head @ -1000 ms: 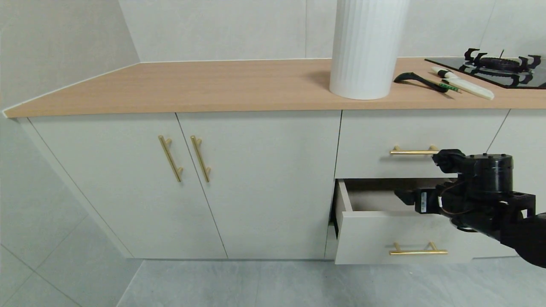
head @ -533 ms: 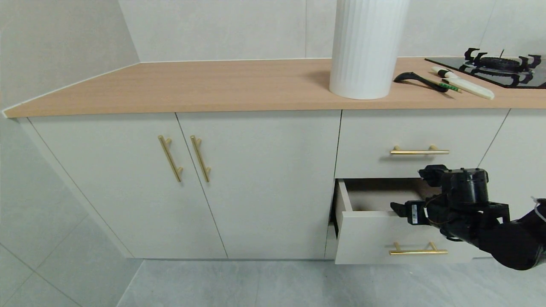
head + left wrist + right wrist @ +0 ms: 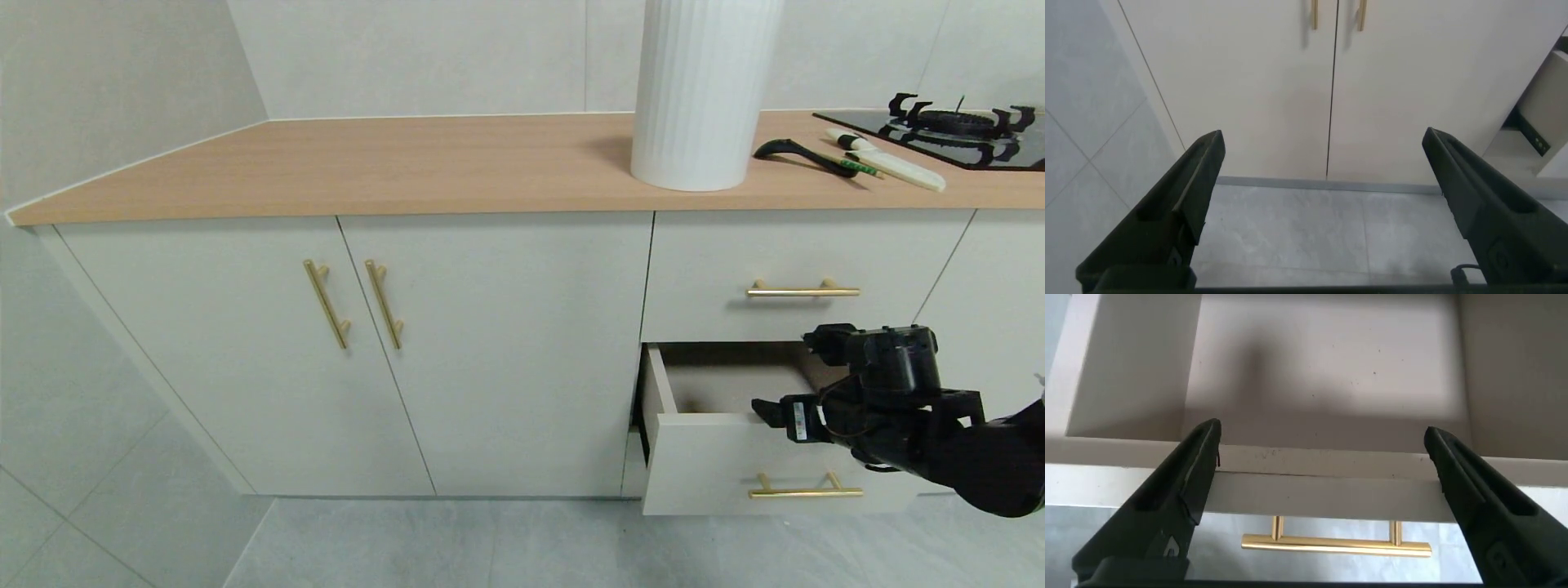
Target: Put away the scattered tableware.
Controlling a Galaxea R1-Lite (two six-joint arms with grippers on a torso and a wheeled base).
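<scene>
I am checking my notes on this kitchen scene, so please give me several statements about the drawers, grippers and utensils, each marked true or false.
The lower drawer is pulled open. True.
The upper drawer is open too. False: it is shut.
The right gripper holds a fork. False: it is open and empty, above the lower drawer's front edge.
A black ladle and a knife lie on the counter near the stove. True.
The left gripper is open. True.
Cutlery lies in the lower drawer. False: its visible inside is bare.
</scene>
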